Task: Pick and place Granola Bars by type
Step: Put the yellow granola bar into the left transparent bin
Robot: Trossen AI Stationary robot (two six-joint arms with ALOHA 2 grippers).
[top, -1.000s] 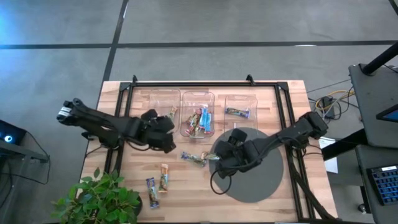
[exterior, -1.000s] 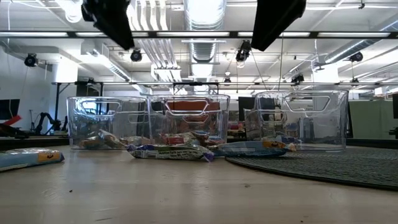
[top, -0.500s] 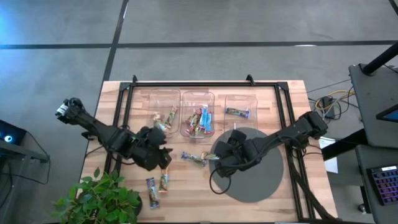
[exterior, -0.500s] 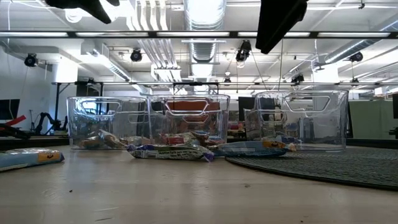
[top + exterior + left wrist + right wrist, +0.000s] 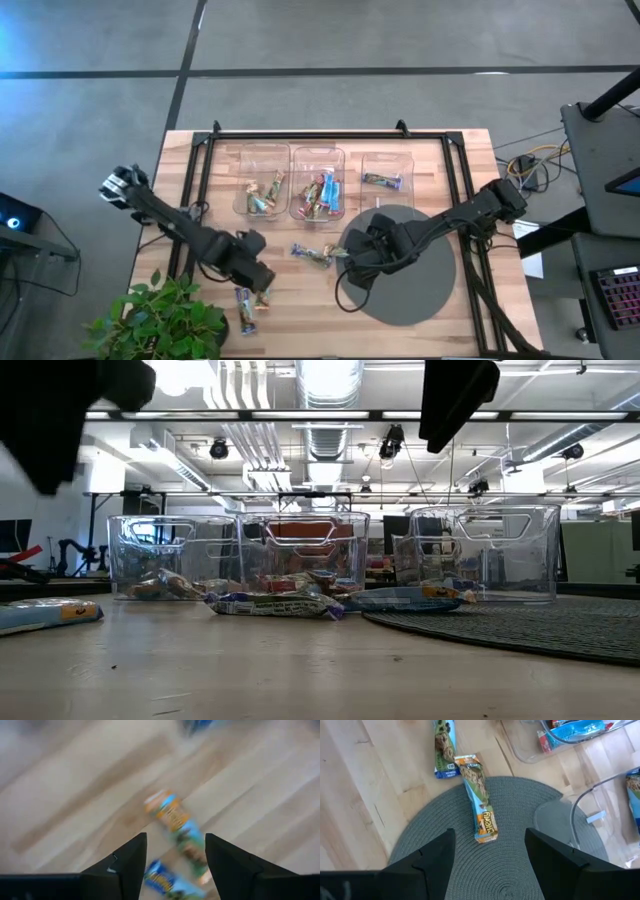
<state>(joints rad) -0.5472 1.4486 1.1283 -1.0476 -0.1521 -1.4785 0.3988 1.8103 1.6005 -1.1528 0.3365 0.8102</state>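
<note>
Two Granola Bars (image 5: 262, 291), (image 5: 243, 306) lie flat on the wood near the table's left front. My left gripper (image 5: 257, 280) hangs open just above them; its wrist view shows one bar (image 5: 177, 827) between the fingers and a blue one (image 5: 162, 880) beside it. My right gripper (image 5: 350, 262) stands open above an orange-blue bar (image 5: 480, 812) that lies half on the grey round mat (image 5: 410, 290). A green-blue bar (image 5: 445, 745) lies beyond it on the wood. More bars lie in three clear bins (image 5: 262, 160), (image 5: 318, 158), (image 5: 385, 160) at the far side.
A black frame (image 5: 300, 133) runs round the far part of the table. A potted plant (image 5: 160, 320) stands at the near left corner, close to my left arm. In the low view the bins (image 5: 300, 555) stand in a row behind the loose bars (image 5: 275, 603).
My left gripper has gone from over the left bin toward the table's near edge and down, rolling its wrist, and now hangs over the two bars at the left front. No bar on the table has moved.
</note>
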